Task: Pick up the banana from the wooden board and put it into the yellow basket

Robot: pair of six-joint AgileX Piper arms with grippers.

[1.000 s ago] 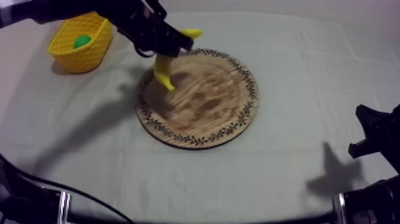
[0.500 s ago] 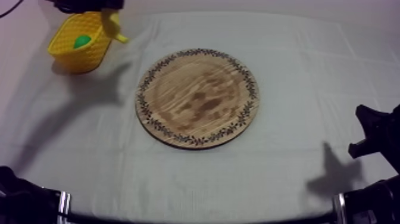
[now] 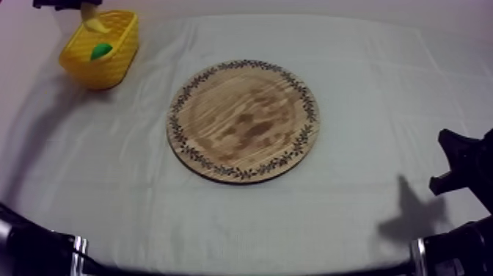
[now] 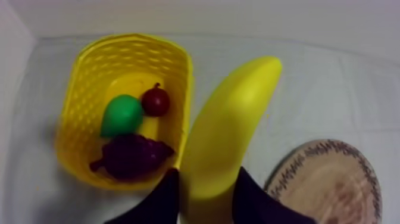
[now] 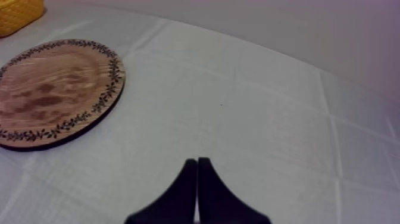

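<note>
My left gripper [image 4: 205, 190] is shut on the yellow banana [image 4: 229, 128], which hangs just beside the yellow basket [image 4: 80, 89]. In the top view the banana [image 3: 91, 17] is above the basket's [image 3: 117, 62] far rim at the far left of the table. The basket holds a green pear [image 4: 122, 114], a small red fruit [image 4: 156, 101] and a dark bunch of grapes [image 4: 131, 156]. The round wooden board [image 3: 243, 120] lies bare in the middle. My right gripper [image 5: 197, 162] is shut on nothing, over the cloth near the board [image 5: 53, 89].
My right arm [image 3: 464, 170] rests low at the table's right edge. The grey-white cloth [image 3: 381, 88] spreads around the board, and a corner of the basket [image 5: 18, 13] is in sight beyond the board in the right wrist view.
My left gripper has carried the banana off the board, leftward and away, to above the basket. The right arm has not moved.
</note>
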